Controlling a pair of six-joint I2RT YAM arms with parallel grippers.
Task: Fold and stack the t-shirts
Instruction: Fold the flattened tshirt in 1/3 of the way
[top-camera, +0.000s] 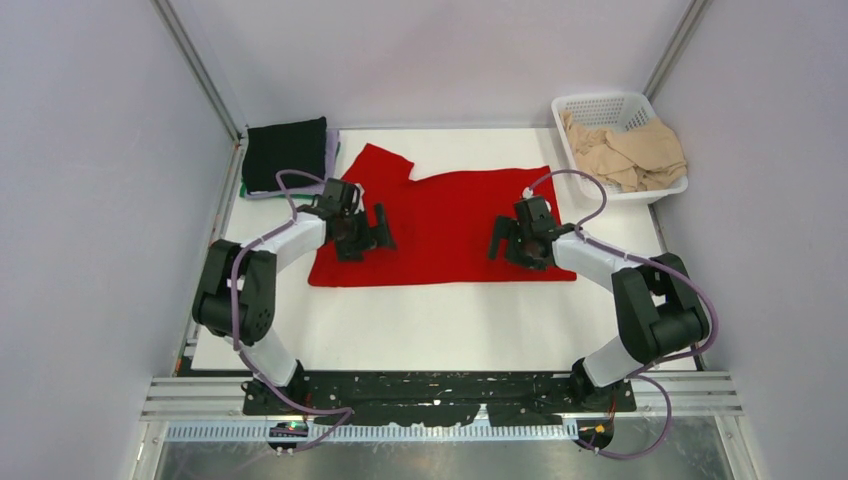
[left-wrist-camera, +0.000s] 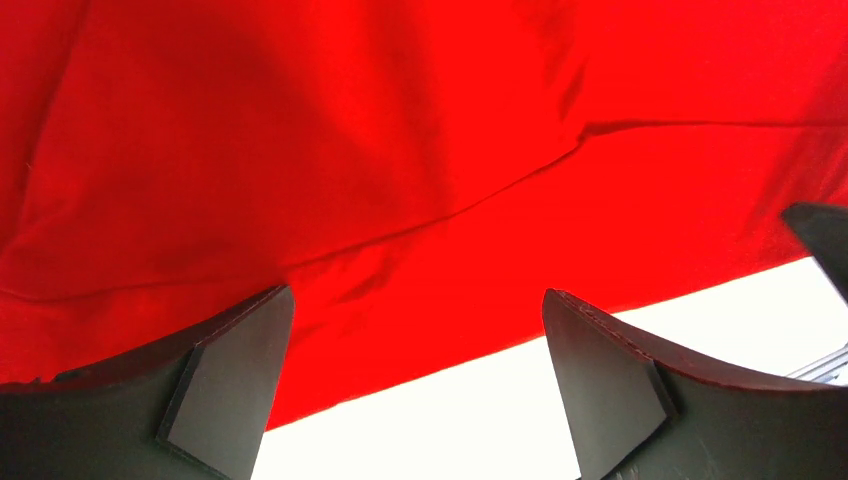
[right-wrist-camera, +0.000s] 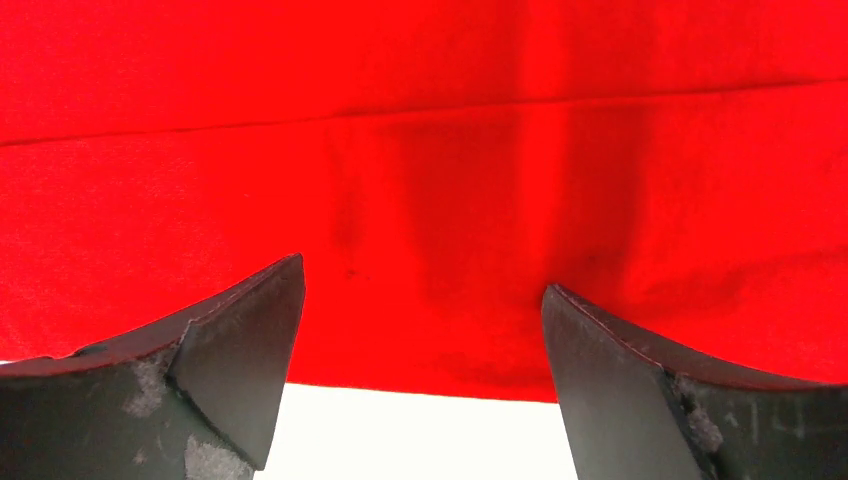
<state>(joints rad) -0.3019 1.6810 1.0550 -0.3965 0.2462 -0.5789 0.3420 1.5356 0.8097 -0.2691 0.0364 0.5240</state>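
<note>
A plain bright red t-shirt (top-camera: 440, 225) lies folded in half lengthwise on the white table, with one sleeve pointing to the back left. My left gripper (top-camera: 368, 240) is open over its left part. In the left wrist view the open left gripper (left-wrist-camera: 416, 295) hovers over the red cloth (left-wrist-camera: 400, 150) near its front edge. My right gripper (top-camera: 508, 248) is open over the shirt's right part. In the right wrist view the open right gripper (right-wrist-camera: 423, 275) is empty above the red cloth (right-wrist-camera: 420, 120) at its near edge. A folded black shirt (top-camera: 286, 152) tops a stack at the back left, with lavender (top-camera: 333, 150) and green (top-camera: 243, 185) edges under it.
A white lattice basket (top-camera: 600, 100) at the back right holds crumpled beige shirts (top-camera: 630, 152). Grey walls and metal frame posts close in the left, right and back sides. White table (top-camera: 440, 325) shows in front of the red shirt.
</note>
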